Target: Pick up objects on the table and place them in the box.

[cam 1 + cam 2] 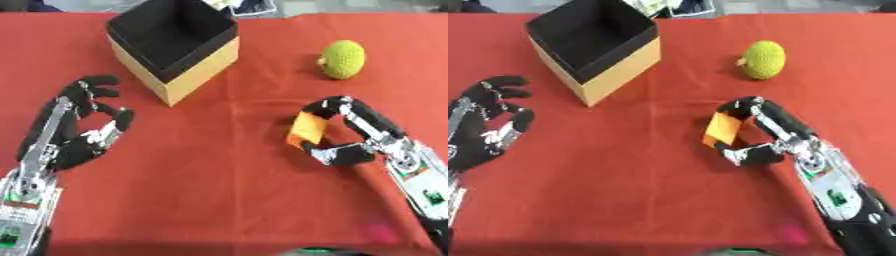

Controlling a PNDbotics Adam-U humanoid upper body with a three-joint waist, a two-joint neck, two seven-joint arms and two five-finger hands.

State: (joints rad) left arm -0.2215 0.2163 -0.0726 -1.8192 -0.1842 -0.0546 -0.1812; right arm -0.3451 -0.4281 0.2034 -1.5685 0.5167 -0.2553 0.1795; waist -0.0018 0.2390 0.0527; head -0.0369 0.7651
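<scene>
Orange block (307, 128) pinched between right hand (357, 134) fingers and thumb

Black left hand (74, 130), black right hand (354, 132), silver forearms, green markings

Matt red cloth covers the surface (227, 190). The far-left box (203, 62) looks like cardboard, matt black inside. The far-right yellow-green ball (343, 59) looks rough, knitted.
</scene>
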